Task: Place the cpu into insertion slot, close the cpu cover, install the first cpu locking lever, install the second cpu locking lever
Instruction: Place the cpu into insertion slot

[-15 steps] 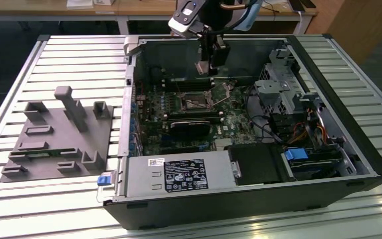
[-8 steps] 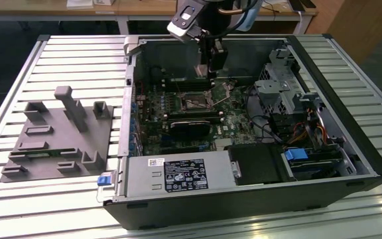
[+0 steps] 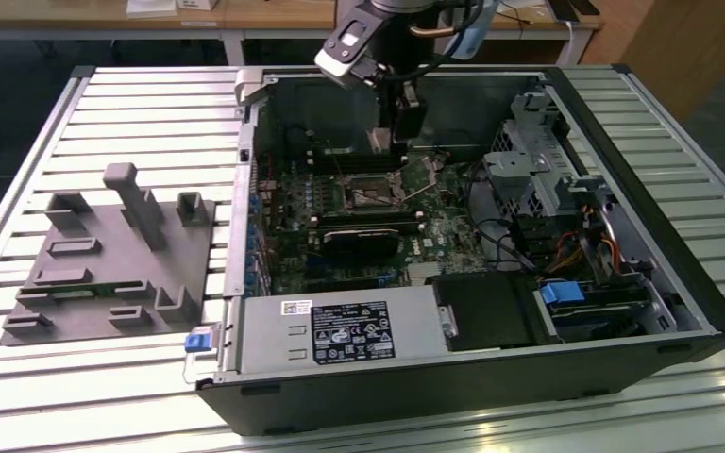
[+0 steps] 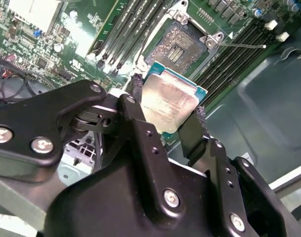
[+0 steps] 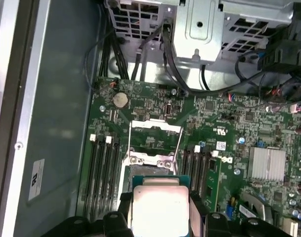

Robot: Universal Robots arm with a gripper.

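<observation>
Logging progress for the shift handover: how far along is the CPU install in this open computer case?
Nothing looks finished yet. In hand: the tool grips the cpu by two edges, short of the insertion slot, which lies open and empty. Left: seating the cpu, closing the cpu cover, which is swung open, and both locking levers.

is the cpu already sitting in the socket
No, in the second wrist view the cpu is clamped between the fingers of the gripper, while the insertion slot beyond it lies bare.
</observation>
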